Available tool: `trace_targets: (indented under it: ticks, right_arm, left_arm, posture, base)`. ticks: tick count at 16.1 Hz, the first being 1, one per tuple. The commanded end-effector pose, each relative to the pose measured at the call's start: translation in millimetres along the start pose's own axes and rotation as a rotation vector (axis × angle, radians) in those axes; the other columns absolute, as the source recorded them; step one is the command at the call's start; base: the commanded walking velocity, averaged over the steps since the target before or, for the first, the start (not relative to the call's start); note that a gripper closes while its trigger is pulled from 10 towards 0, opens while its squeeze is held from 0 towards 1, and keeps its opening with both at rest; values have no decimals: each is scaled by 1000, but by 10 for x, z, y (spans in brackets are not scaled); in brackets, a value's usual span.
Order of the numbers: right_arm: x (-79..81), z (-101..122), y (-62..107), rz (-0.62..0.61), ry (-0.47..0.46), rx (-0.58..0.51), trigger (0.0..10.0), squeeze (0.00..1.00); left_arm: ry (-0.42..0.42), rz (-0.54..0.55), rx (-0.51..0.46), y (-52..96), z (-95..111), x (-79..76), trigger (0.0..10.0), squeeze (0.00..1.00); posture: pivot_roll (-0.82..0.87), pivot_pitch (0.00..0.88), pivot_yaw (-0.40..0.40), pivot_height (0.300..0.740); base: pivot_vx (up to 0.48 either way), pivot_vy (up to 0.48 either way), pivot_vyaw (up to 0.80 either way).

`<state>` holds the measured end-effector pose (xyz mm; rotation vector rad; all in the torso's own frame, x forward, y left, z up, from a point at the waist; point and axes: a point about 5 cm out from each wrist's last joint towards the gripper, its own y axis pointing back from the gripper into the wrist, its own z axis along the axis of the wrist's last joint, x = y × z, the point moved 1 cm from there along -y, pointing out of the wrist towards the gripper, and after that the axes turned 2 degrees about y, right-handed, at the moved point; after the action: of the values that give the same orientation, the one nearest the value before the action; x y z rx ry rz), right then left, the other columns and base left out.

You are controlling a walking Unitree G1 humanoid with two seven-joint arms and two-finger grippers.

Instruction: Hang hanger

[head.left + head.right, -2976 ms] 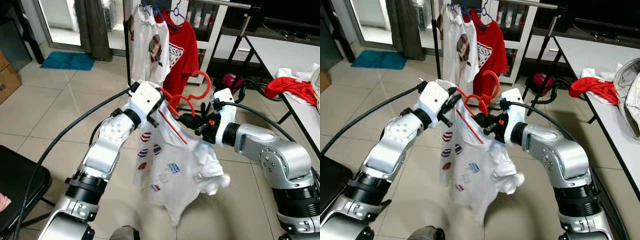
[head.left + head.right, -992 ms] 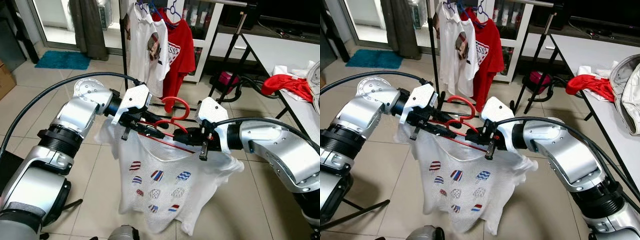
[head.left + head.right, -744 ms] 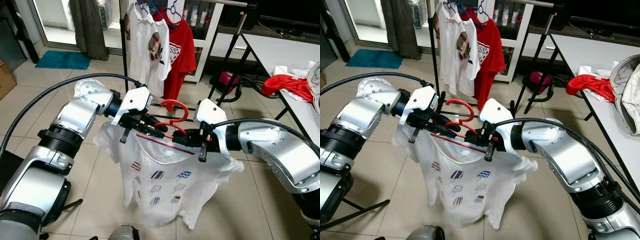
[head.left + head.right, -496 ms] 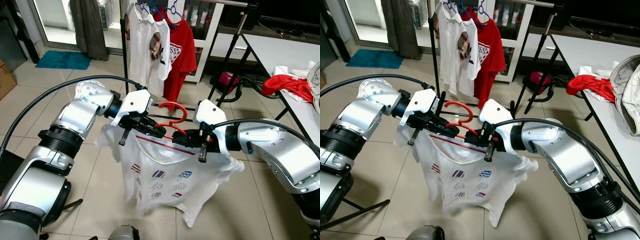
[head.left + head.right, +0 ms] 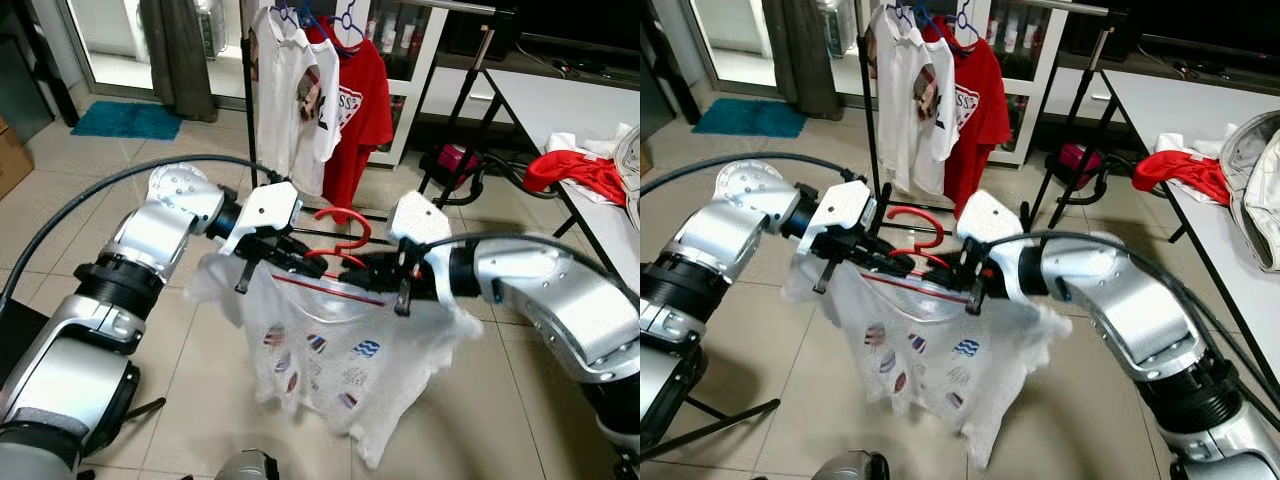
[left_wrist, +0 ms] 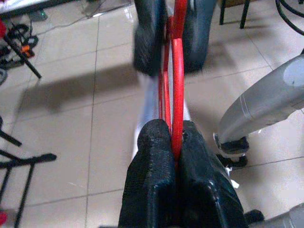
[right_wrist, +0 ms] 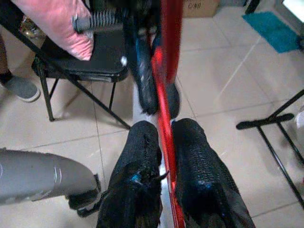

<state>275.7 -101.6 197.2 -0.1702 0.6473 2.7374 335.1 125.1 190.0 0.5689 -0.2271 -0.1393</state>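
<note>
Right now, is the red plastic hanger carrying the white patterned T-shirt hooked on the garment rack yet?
Not yet. The red plastic hanger is held between left gripper and right gripper, short of the black garment rack; the white patterned T-shirt dangles.

A red hanger (image 5: 335, 250) is held up in the air above the floor, nearly flat, its hook pointing up. A white shirt (image 5: 345, 365) with small colored pictures hangs from it, loose and crumpled.

left pincer (image 5: 290, 262): clamped, arm raised | right pincer (image 5: 372, 272): slightly open, facing it
</note>
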Motion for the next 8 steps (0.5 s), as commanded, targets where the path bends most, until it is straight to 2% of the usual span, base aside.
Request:
trace_targets:
  ticks: [1,4,6,8]
  right_arm:
    - [-26,53,58,-5,15,-14,10000,1000]
    - [-117,54,202,-50,5,-31,10000,1000]
    - [-153,-11,328,-91,-3,-5,10000,1000]
    - [-235,-78,472,-191,-37,16,10000,1000]
  left_arm:
    - [-12,14,4,31,33,22,0,0]
    - [19,68,11,62,-20,56,0,0]
    - [40,119,19,67,-84,78,0,0]
    - [67,177,19,93,-139,106,0,0]
  posture:
    - [-39,0,-71,740]
    - [-39,0,-64,740]
    - [-39,0,-64,740]
    - [-40,0,-56,740]
  base:
    - [0,0,0]
    - [0,0,0]
    - [0,0,0]
    - [0,0,0]
